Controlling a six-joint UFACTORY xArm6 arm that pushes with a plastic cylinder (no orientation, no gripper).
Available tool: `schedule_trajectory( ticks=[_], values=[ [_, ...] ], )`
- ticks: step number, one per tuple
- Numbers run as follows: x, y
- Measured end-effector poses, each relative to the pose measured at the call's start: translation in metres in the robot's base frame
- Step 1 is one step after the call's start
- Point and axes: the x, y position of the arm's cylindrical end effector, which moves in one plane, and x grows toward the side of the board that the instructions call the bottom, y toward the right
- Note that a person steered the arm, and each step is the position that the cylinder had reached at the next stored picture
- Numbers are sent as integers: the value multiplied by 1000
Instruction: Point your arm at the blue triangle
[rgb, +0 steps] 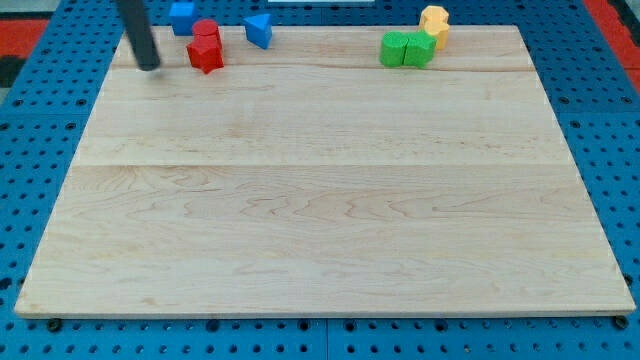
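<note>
Tip (149, 68) position: moving just over the tabletop (320, 200) near the view's top left corner, with my dark rod rising from it out of the view's top edge. I carry no gripper; the rod ends plain and holds nothing.

Blue triangle (259, 29): at the view's top edge, left of centre, well to the right of my tip and apart from it. Two red blocks stand between us. The upper red block (206, 31) and the lower red block (205, 54) touch one another; their exact shapes I cannot make out. The lower one lies just to the right of my tip, with a gap showing between them.

Blue cube (182, 16): at the top edge, up and to the right of my tip, close beside the upper red block.

Far group, at the view's top right: two green blocks (406, 48) side by side and touching, with a yellow block (434, 24) against their upper right. All are well apart from my tip.
</note>
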Motion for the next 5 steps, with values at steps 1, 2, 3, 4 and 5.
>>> schedule_trajectory(
  ticks=[1,2,3,4,5],
  values=[
    [-2,10],
    [43,34],
    [77,93],
    [77,186],
    [52,240]
  ],
)
